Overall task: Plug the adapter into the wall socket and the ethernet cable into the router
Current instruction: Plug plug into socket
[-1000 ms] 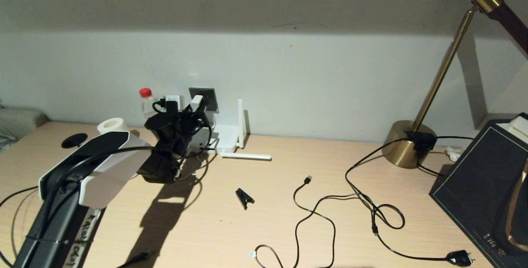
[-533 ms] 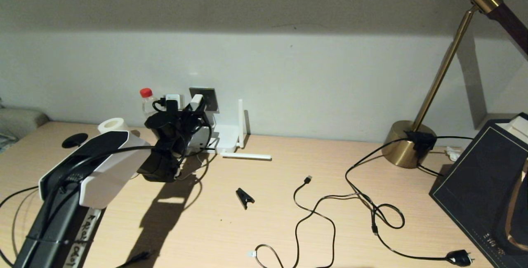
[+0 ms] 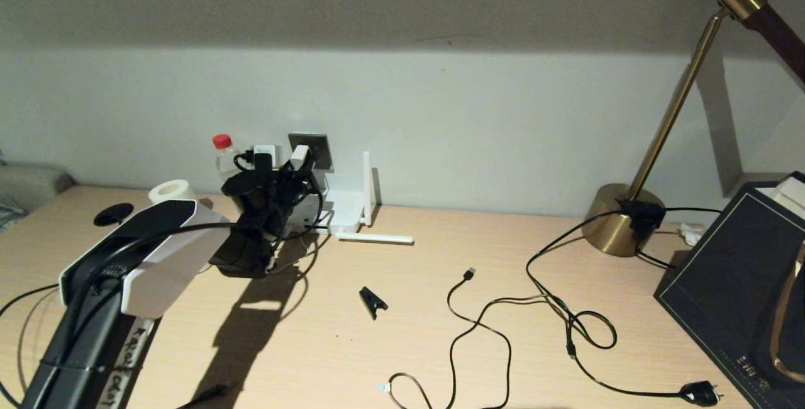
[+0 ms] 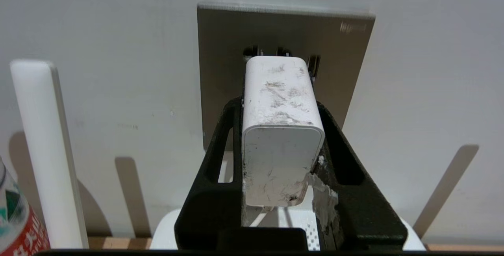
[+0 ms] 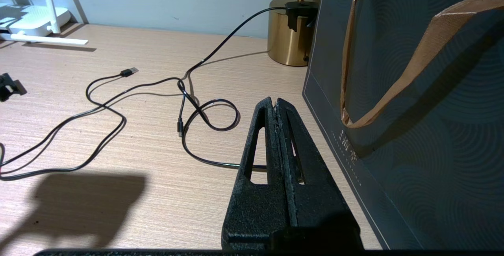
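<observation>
In the left wrist view the left gripper is clamped on the small white cube-shaped adapter, a black finger pressing each side. The adapter's far end meets the square grey metallic wall socket at its upper holes; whether the prongs are seated cannot be told. In the head view this sits left of centre against the pale wall, with the flat white router directly below and its upright antenna just right. Open wooden desk spreads across the lower middle. A thin black cable with a small clear connector lies at the bottom edge. The right gripper, fingers pressed together, hangs beside a dark paper bag.
</observation>
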Controlling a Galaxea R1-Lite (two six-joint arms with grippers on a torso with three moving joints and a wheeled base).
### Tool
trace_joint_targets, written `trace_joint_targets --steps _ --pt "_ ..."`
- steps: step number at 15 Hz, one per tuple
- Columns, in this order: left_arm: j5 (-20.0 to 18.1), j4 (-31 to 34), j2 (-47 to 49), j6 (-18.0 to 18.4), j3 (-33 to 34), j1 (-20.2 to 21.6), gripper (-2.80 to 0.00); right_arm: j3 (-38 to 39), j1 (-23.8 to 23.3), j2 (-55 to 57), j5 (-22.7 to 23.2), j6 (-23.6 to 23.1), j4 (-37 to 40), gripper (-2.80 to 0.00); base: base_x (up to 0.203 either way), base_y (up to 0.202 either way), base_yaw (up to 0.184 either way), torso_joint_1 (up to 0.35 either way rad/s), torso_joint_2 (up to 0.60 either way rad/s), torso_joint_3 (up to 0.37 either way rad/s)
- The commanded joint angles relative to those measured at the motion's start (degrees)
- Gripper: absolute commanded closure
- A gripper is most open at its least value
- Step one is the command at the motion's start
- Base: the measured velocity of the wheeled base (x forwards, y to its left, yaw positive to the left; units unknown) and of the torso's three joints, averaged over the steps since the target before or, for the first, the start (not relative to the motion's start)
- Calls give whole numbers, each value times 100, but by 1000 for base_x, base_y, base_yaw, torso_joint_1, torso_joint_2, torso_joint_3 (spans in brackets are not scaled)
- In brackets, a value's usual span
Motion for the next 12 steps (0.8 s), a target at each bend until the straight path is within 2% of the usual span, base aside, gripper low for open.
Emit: trace_joint_targets --steps 1,12 --pt "2 -46 -27 -2 43 2 0 202 2 9 4 -4 -7 0 0 0 0 0 0 0" --pt "1 130 -89 -10 8 19 0 202 2 9 4 -4 -7 0 0 0 0 0 0 0"
